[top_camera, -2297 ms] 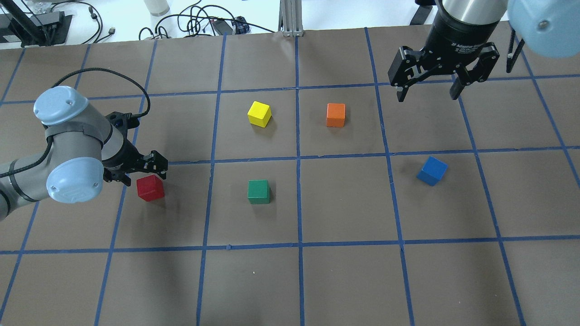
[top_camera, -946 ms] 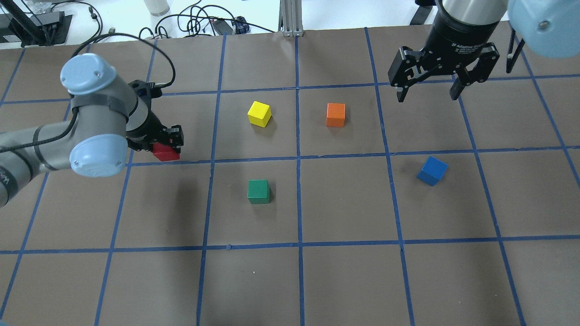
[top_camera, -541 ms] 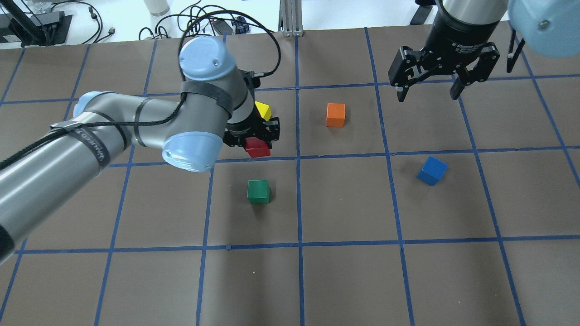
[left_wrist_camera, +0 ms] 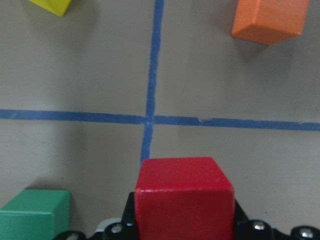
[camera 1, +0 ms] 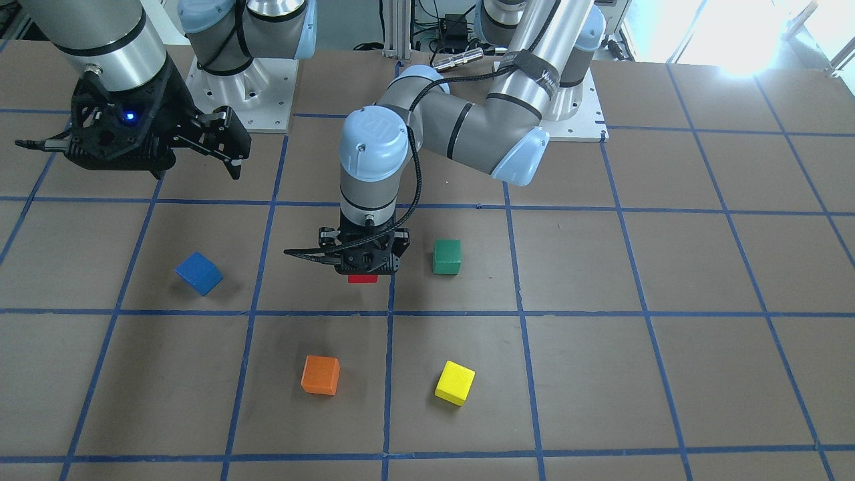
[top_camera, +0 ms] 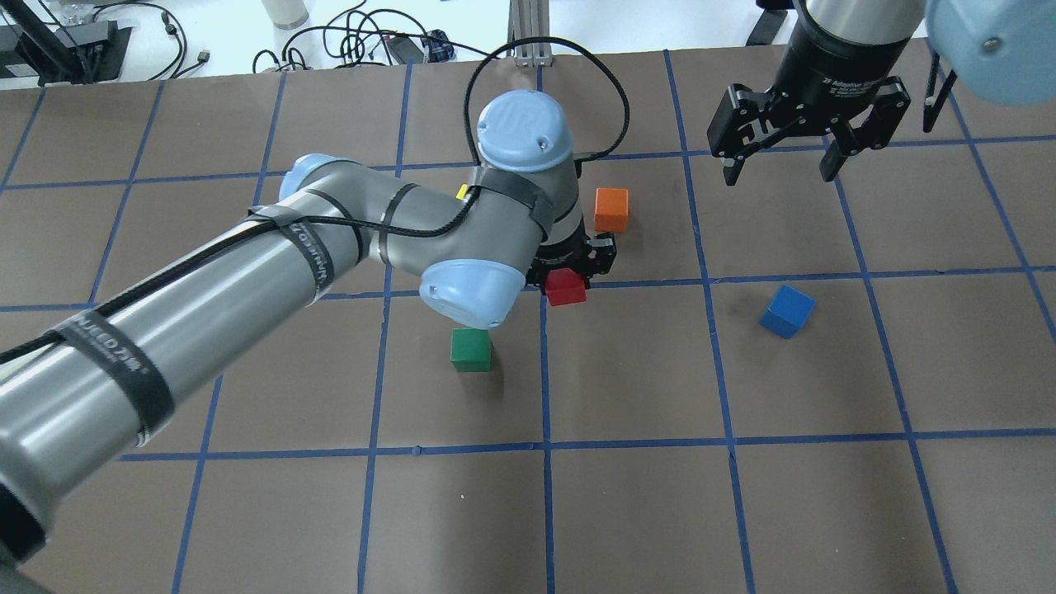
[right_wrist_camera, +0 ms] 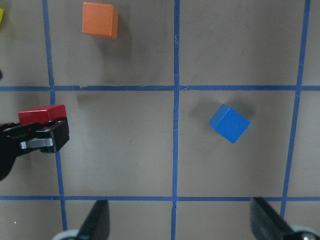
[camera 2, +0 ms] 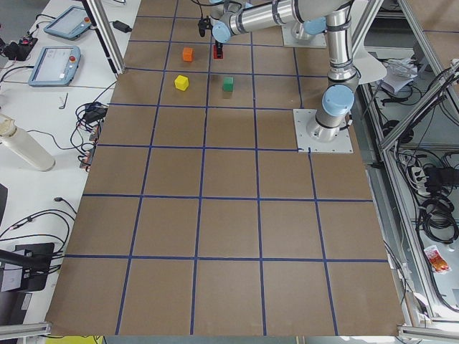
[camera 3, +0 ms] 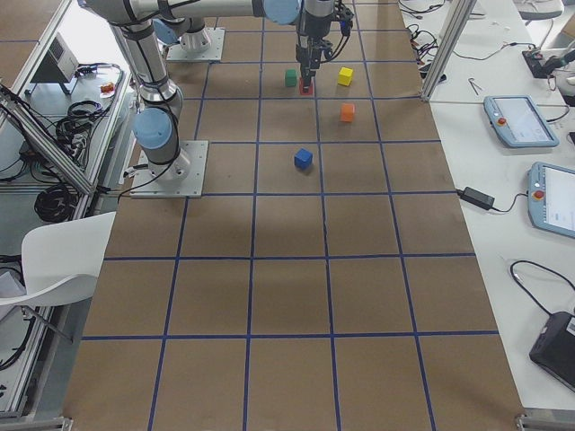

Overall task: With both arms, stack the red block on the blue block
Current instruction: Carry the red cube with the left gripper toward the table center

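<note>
My left gripper (top_camera: 568, 276) is shut on the red block (top_camera: 566, 288) and holds it above the table near the central tape crossing. The left wrist view shows the red block (left_wrist_camera: 185, 197) between the jaws, over a blue tape line. The blue block (top_camera: 786, 311) lies turned on the table to the right, apart from the red block; it also shows in the right wrist view (right_wrist_camera: 229, 123). My right gripper (top_camera: 775, 175) is open and empty, high above the table's far right, beyond the blue block.
A green block (top_camera: 471, 349) lies just left of and nearer than the red block. An orange block (top_camera: 611, 209) lies just beyond the left gripper. A yellow block (camera 1: 455, 383) is mostly hidden by the left arm in the overhead view. Blue tape lines grid the brown table.
The left arm lifted the red block from the table's left and carried it rightward, past the yellow block, to the centre. The right arm and the blue block have not moved.
</note>
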